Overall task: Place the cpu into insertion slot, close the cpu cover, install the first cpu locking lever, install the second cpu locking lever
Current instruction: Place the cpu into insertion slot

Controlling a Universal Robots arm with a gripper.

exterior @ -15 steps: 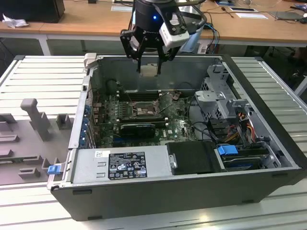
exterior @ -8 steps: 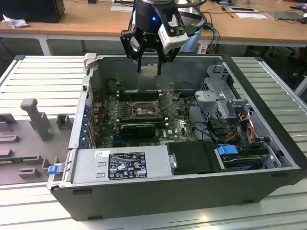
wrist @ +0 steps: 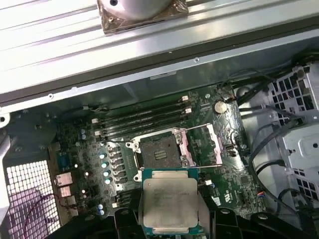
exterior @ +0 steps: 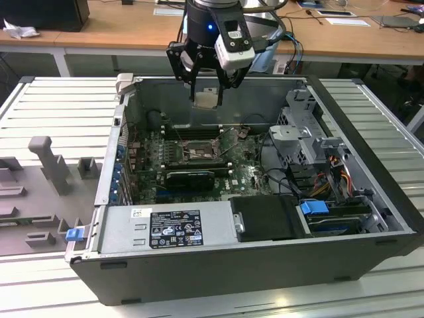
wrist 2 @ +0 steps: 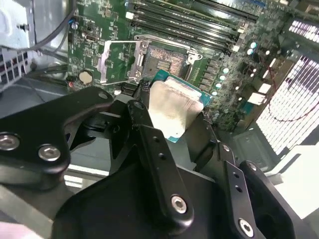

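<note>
Wooden desks [exterior: 99, 26] are seen behind a slatted metal table [exterior: 59, 99], on which an open computer case [exterior: 232, 275] is laid on its side with the motherboard [exterior: 245, 175] exposed. Over the case's far wall the gripper [exterior: 207, 89] is hung, its jaws drawn in part-way and clamped on the cpu [wrist: 170, 199], which is pinched by two opposite edges between the black fingers [wrist 2: 149, 134]. The chip is held in the air, well above the board and apart from the insertion slot [wrist: 159, 152], which is left uncovered beside the memory slots [wrist: 144, 119]; the cpu cover [wrist 2: 105, 62] is swung open to one side of it. The cpu is carried flat, silver face turned up toward the wrist cameras. Being nearly square, it can be given no marked long axis, but its edges are judged roughly parallel to the slot's frame. It is judged light, thin and stiff, its smooth metal lid likely slippery and its underside delicate. It is therefore best gripped at the rim of the green carrier, as is done here.
</note>
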